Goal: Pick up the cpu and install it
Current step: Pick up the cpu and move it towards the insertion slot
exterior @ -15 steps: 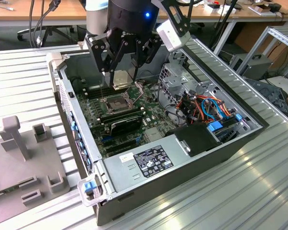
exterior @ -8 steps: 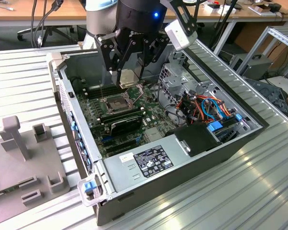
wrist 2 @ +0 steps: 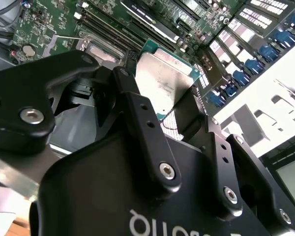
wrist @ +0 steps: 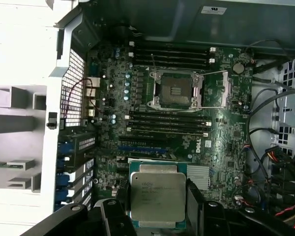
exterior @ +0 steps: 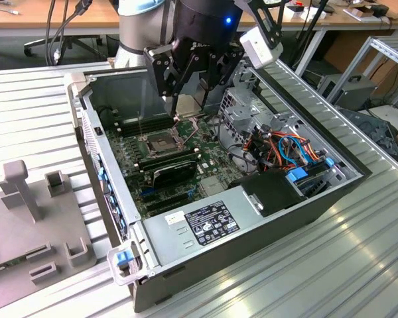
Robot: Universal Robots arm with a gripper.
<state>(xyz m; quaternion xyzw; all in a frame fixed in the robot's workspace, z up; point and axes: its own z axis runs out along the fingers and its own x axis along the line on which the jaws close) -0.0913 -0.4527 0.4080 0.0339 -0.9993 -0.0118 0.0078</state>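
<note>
My gripper [exterior: 187, 109] hangs above the open computer case, shut on the cpu [exterior: 186, 104], a flat silver-grey square chip. In both wrist views the cpu [wrist: 157, 198] [wrist 2: 163, 82] sits clamped between the two black fingers [wrist: 194, 201], metal top facing the camera. The open socket [wrist: 176, 92] with its raised shiny frame lies on the green motherboard [wrist: 226, 123], below and some way from the chip. In the exterior view the socket [exterior: 158, 142] sits just toward that view's left of the gripper, lower down.
Black memory sticks [wrist: 169, 123] flank the socket. The case wall [exterior: 99, 165] rises on the exterior view's left. A drive cage and coloured cables [exterior: 285, 149] crowd the exterior view's right, and the power supply [exterior: 209, 222] sits in front. A grey fixture [exterior: 33, 218] stands outside the case.
</note>
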